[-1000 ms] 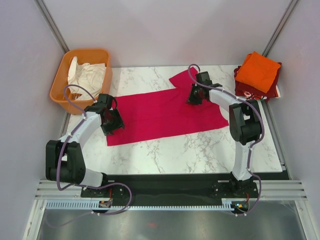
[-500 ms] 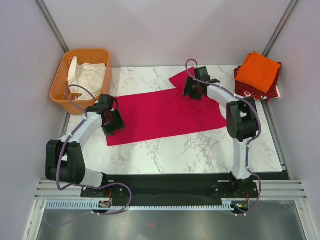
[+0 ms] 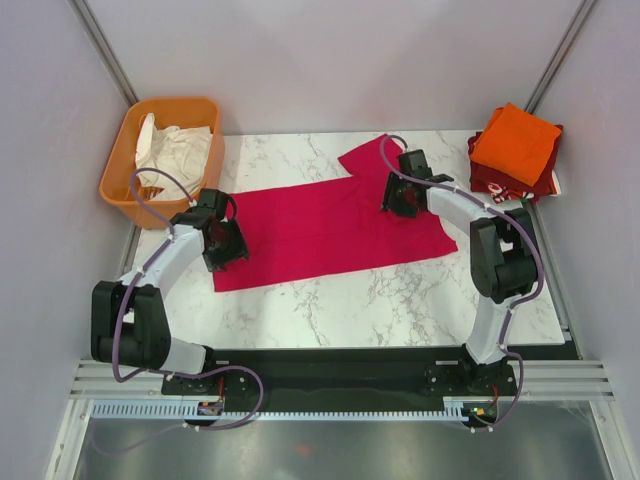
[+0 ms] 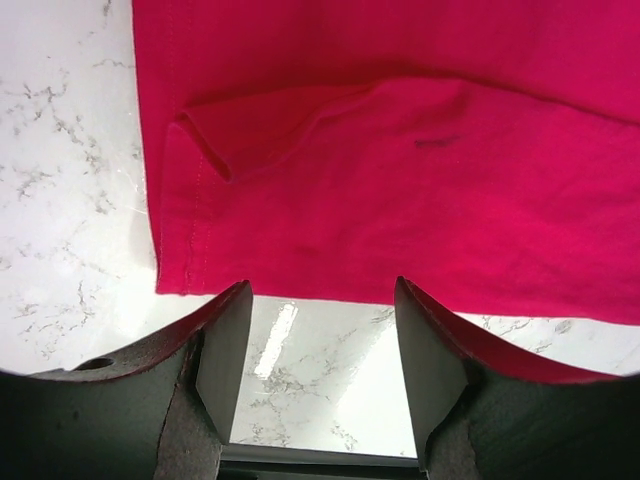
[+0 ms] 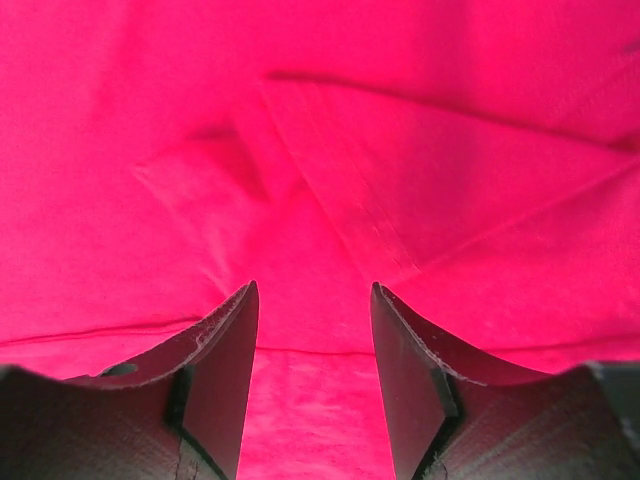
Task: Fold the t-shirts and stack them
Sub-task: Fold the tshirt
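Hovering over the magenta t-shirt (image 3: 330,225), which lies flat across the middle of the top view with its long axis running left to right, I have both pairs of jaws parted and empty. My left gripper (image 4: 320,300) sits at the shirt's left end, the cloth edge just ahead of it. My right gripper (image 5: 313,290) hangs over the right end, above a sleeve crease. Each arm has its nearer end. The orange t-shirt (image 3: 515,143) rests folded on the dark red t-shirt (image 3: 490,178) at upper right.

Magenta-pink t-shirt (image 3: 320,225), grey-veined white marble table (image 3: 400,300)
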Tool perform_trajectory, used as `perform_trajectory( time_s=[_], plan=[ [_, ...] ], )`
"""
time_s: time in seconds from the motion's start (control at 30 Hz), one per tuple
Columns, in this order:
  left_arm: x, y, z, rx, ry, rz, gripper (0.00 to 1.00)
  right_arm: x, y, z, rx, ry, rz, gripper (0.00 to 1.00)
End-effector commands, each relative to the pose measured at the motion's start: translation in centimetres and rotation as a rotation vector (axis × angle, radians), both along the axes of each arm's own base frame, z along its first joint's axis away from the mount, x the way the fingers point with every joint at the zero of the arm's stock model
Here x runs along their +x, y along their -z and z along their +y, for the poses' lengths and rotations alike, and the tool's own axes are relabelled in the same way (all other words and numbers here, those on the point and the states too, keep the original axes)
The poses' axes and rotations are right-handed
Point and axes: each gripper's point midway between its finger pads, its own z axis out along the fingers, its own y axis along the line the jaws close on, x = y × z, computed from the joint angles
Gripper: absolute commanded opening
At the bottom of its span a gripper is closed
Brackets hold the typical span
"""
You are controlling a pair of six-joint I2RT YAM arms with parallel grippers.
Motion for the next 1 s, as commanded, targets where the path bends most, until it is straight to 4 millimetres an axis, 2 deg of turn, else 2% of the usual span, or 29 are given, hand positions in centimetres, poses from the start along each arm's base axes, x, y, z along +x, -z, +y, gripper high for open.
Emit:
perform_trajectory(
  time_s=[0.0,0.17,0.53,0.87,0.97],
  plan=[
    [0.6,-1.6,1.3,0.078,0.025,-0.069,0.67,-0.1,0.6,-0.9,-0.033,0.019,0.001,0.56],
    [0.8,-1.7,1.5,0.090,0.020,-0.068,0.67,-0.5,1.9,-1.3,-0.050,0.027,0.031,0.56],
    [0.9,-1.6,1.4,0.084,0.024,-0.063,0.67,-0.9,3.3,-1.8,-0.062,0.045,0.066,0.54],
    [0.9,-1.6,1.3,0.079,0.027,-0.059,0.67,-0.3,3.6,-2.2,-0.079,0.055,0.063,0.41],
    [0.8,-1.5,1.3,0.078,0.025,-0.055,0.67,-0.2,3.7,-2.5,-0.080,0.062,0.066,0.32]
  ],
)
